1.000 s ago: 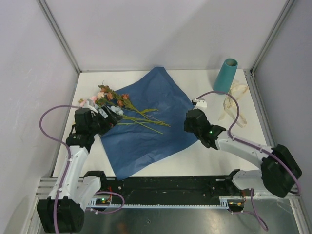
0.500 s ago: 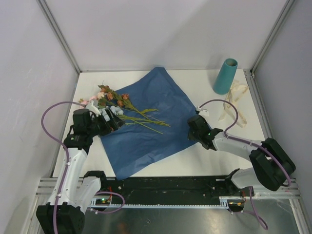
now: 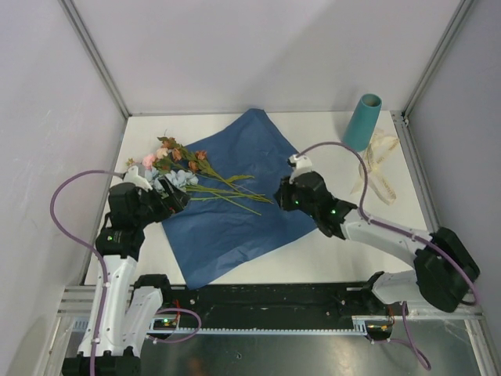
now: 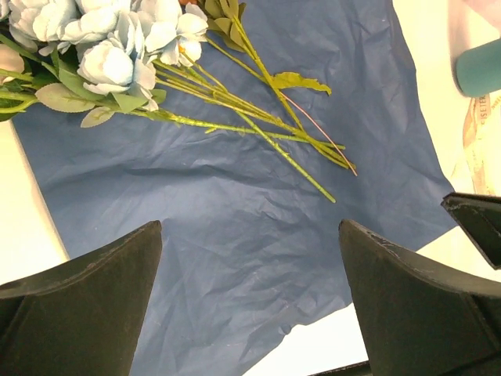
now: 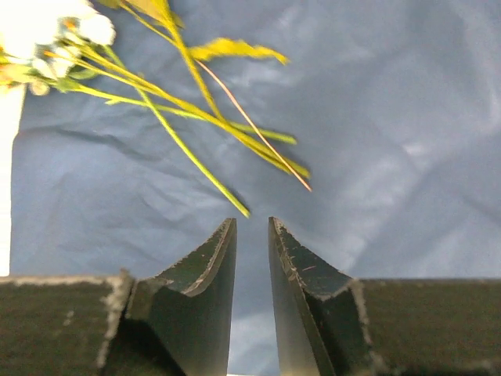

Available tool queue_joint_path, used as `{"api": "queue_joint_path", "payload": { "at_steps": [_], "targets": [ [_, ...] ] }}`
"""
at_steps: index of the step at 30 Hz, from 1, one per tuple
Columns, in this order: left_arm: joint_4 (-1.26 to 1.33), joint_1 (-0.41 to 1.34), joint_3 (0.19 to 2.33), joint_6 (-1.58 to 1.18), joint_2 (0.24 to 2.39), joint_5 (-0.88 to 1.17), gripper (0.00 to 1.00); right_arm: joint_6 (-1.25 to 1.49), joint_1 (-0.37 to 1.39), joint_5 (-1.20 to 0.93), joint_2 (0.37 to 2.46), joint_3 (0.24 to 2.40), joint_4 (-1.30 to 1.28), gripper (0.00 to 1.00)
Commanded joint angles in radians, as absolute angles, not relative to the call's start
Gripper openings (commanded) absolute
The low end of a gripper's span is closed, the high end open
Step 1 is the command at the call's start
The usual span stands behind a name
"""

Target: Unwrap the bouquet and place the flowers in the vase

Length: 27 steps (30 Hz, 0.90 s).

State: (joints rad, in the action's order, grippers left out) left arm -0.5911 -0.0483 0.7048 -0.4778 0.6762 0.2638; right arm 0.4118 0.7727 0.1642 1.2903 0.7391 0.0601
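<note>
You are looking down on a white table (image 3: 211, 129) boxed in on three sides. A plain pale grey back wall (image 3: 266, 55) rises behind it, with a matching left wall (image 3: 39, 157) and right wall (image 3: 470, 117) on either side. Metal posts (image 3: 94, 55) run up from the two far corners. Along the near edge lies a black rail (image 3: 266, 301), then a dull metal plate (image 3: 274, 356). The light is soft and even, and the shadows are faint.

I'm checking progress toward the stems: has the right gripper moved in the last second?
Yes. The right gripper has shifted left, away from the vase, out over the blue paper toward the ends of the flower stems.
</note>
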Motion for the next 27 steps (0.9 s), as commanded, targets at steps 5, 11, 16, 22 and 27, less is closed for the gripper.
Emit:
{"api": "queue_joint_path", "payload": {
  "at_steps": [5, 11, 16, 22, 27],
  "targets": [
    [-0.61, -0.093, 0.729, -0.478, 0.572, 0.15, 1.0, 0.152, 0.814, -0.012, 1.618, 1.042, 0.191, 0.3],
    [-0.614, -0.103, 0.724, -0.484, 0.509, 0.105, 1.0, 0.156, 0.849, -0.079, 1.816, 1.183, 0.177, 0.33],
    [-0.614, -0.105, 0.722, -0.491, 0.531, 0.125, 1.0, 0.12, 0.835, -0.121, 1.981, 1.379, 0.057, 0.38],
    [-0.615, -0.107, 0.721, -0.49, 0.534, 0.128, 1.0, 0.093, 0.794, -0.187, 2.085, 1.507, -0.016, 0.46],
    [-0.614, -0.108, 0.72, -0.491, 0.547, 0.136, 1.0, 0.07, 0.766, -0.255, 2.134, 1.576, -0.092, 0.39]
  ]
}}
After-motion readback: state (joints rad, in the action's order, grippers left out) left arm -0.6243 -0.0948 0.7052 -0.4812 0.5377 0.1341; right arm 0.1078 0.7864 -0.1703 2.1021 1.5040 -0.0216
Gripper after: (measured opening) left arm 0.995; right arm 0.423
